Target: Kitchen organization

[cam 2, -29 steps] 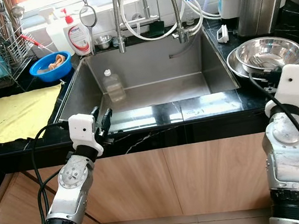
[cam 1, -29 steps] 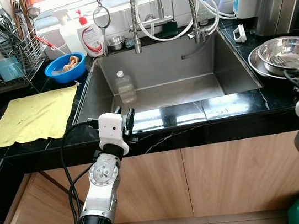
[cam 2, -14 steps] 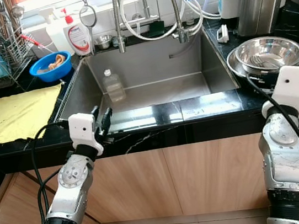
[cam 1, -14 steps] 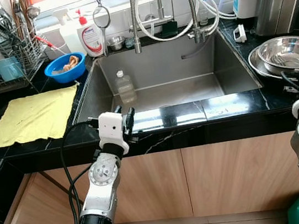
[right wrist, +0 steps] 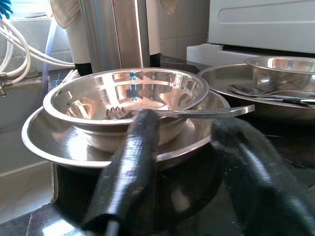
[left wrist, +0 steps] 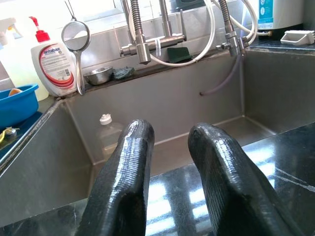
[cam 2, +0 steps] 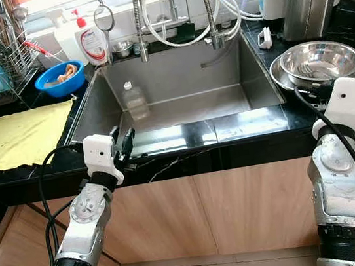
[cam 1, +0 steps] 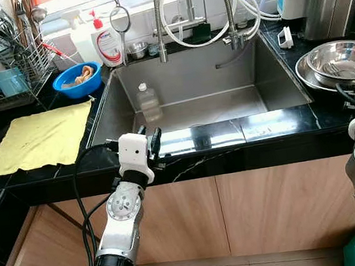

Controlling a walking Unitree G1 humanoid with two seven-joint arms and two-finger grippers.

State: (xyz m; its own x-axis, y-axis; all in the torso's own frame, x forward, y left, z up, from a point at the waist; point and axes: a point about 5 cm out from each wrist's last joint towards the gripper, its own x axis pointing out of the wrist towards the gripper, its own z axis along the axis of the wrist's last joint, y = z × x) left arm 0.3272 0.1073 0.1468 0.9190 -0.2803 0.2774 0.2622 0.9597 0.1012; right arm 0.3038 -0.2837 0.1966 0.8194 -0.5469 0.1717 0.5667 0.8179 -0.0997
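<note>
Two hands, fingers apart: left hand facing the sink, right hand facing a steel bowl at the frame's right.

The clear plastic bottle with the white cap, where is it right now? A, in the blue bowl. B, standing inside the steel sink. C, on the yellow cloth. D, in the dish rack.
B: the clear plastic bottle with the white cap stands upright on the floor of the stainless steel sink near its back left corner, apart from the yellow cloth on the counter.
</note>
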